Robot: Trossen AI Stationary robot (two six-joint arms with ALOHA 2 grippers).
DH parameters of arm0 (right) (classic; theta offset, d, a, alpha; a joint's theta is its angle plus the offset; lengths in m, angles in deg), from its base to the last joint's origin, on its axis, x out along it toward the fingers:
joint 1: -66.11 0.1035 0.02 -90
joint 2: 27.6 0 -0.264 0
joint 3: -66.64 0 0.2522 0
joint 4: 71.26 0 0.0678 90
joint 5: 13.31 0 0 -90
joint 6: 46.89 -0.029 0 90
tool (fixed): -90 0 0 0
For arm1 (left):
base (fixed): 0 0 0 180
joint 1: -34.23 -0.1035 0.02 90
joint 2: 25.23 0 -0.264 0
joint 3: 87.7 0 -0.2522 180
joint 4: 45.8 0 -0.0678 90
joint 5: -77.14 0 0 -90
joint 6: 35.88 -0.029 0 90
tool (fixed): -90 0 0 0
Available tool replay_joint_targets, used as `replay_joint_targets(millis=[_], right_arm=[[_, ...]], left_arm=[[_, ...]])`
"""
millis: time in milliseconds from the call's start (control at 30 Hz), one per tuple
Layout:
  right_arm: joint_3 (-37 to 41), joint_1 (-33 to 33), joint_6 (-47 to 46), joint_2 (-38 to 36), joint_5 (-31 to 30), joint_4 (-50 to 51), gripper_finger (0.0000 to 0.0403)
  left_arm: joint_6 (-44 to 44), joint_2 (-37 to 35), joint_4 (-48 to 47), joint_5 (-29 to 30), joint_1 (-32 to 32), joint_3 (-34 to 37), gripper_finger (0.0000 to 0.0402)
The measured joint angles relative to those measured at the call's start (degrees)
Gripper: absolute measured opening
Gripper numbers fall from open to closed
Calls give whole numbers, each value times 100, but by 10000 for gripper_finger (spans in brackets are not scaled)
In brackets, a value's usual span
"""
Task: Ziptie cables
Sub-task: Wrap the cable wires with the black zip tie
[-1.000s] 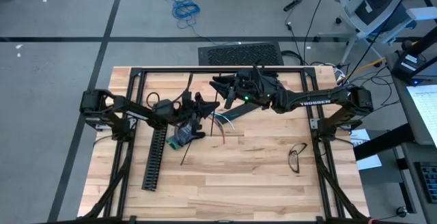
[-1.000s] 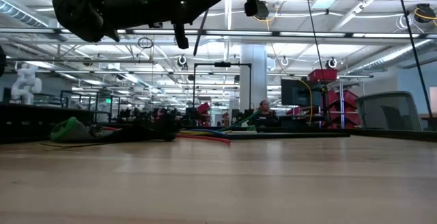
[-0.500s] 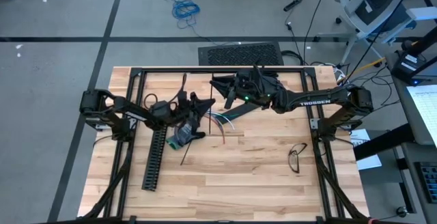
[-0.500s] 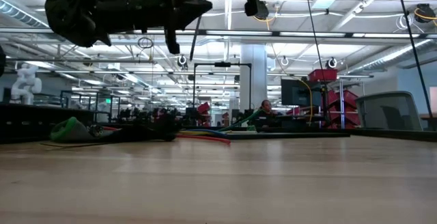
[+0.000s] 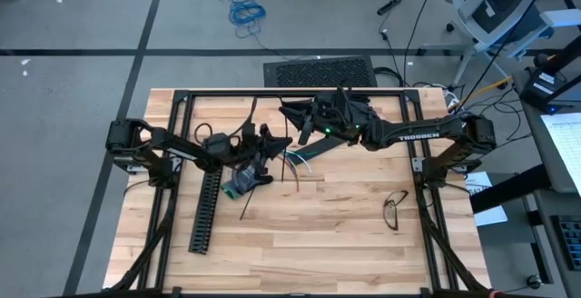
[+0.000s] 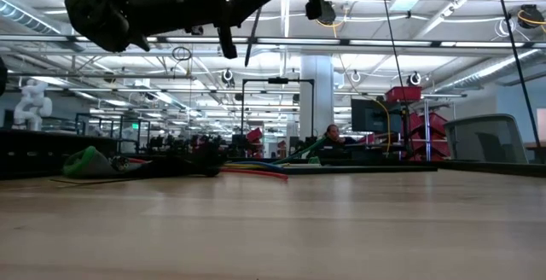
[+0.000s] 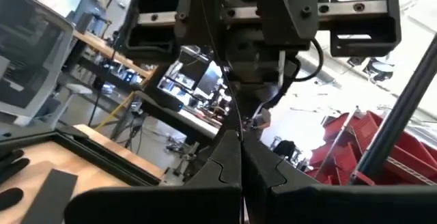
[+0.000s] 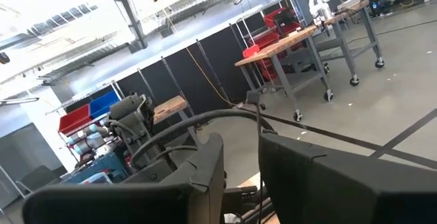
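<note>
The left arm was stretched from the table's left edge toward the middle, held above the tabletop. The left gripper (image 5: 272, 141) was seen with its fingers (image 7: 225, 162) pressed flat together, a thin dark strip pinched between them. The right arm was reached from the right edge across the far half of the table. The right gripper (image 5: 289, 112) was raised too, and a narrow gap was kept between its fingers (image 8: 205, 162).

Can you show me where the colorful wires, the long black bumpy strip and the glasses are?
cables (image 5: 295, 159), high view, on the colored strands at mid-table.
black slotted channel (image 5: 207, 209), high view, on its middle.
eyeglasses (image 5: 394, 209), high view, on the frame.
</note>
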Motion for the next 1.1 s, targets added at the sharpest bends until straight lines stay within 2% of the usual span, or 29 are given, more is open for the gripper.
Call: replay_joint_targets(millis=[200, 533, 700, 1100], right_arm=[[0, 0, 13, 0, -2, 58, 84], [0, -2, 9, 0, -24, 55, 84], [0, -2, 0, 0, -24, 39, 84], [0, -2, -30, 0, -24, 39, 84]], left_arm=[[-273, -5, 534, 208, -3, -4, 0], [-254, -20, 426, 216, 84, -4, 0], [-211, -24, 16, 215, 114, -4, 0], [-254, -24, 30, 266, 114, -4, 0]])
